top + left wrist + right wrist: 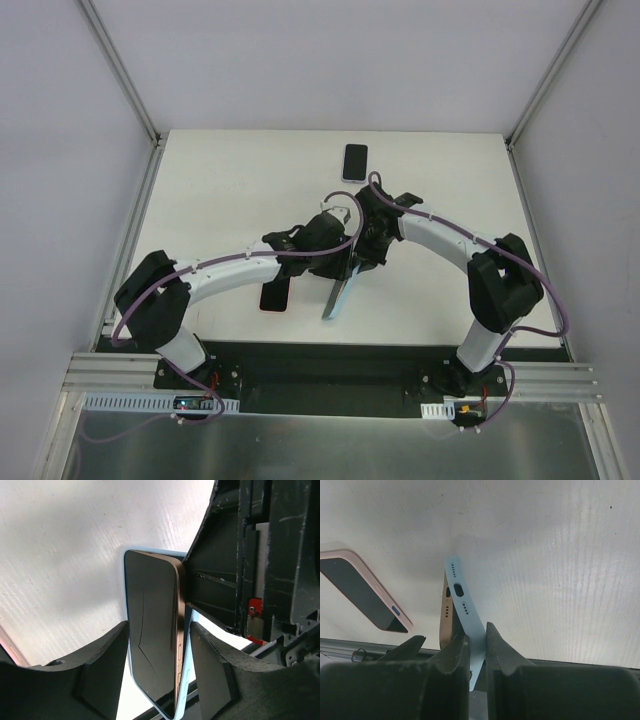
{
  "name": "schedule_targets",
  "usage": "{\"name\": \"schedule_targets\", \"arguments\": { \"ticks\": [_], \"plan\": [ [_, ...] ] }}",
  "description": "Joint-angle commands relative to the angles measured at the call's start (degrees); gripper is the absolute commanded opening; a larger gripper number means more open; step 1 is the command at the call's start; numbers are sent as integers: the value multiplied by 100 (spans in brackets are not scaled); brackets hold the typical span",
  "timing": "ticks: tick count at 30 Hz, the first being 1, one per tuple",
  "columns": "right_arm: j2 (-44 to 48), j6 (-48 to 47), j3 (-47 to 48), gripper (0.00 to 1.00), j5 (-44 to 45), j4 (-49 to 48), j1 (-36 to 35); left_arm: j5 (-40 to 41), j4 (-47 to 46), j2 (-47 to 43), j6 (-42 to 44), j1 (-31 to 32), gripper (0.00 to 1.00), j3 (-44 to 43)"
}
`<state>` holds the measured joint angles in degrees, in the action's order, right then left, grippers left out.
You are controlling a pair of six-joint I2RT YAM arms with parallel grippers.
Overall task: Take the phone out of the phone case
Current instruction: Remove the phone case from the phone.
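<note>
A gold phone [150,625] with a dark screen stands on edge in a light blue case [185,685], low over the table in the top view [338,296]. Along one side the case [462,597] is peeled away from the phone's gold edge [443,622]. My right gripper [477,632] is shut on the loose wall of the case, and it shows in the top view [362,260]. My left gripper [160,627] is closing its fingers around phone and case together, one on the screen side, one at the case's back. It shows in the top view [330,235].
A phone in a pink case [275,297] lies flat just left of the held phone, also in the right wrist view [365,590]. Another phone in a white case [354,162] lies at the table's far middle. Both arms meet over the table's centre.
</note>
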<state>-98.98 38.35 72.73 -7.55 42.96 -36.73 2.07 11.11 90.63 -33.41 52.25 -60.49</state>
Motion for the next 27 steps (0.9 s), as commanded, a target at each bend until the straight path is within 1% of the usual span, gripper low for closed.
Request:
{"name": "schedule_targets", "arguments": {
  "ticks": [1,6,12,16,22,26,27],
  "plan": [
    [124,111,180,1,-343,125,-45,1076,84,-28,361,-13,49,134],
    [124,103,154,1,-343,116,-36,1489,93,-159,423,101,46,195],
    [98,111,171,2,-387,90,-45,1621,93,-265,423,136,45,248],
    [107,111,171,1,-405,90,-45,1551,84,-142,493,145,45,231],
    [186,112,198,1,-388,107,-45,1920,198,42,520,330,45,327],
    [204,76,259,1,-317,195,-45,2113,443,262,318,347,39,397],
    [204,76,268,1,-308,213,-36,2175,470,288,300,347,36,415]
  ]
}}
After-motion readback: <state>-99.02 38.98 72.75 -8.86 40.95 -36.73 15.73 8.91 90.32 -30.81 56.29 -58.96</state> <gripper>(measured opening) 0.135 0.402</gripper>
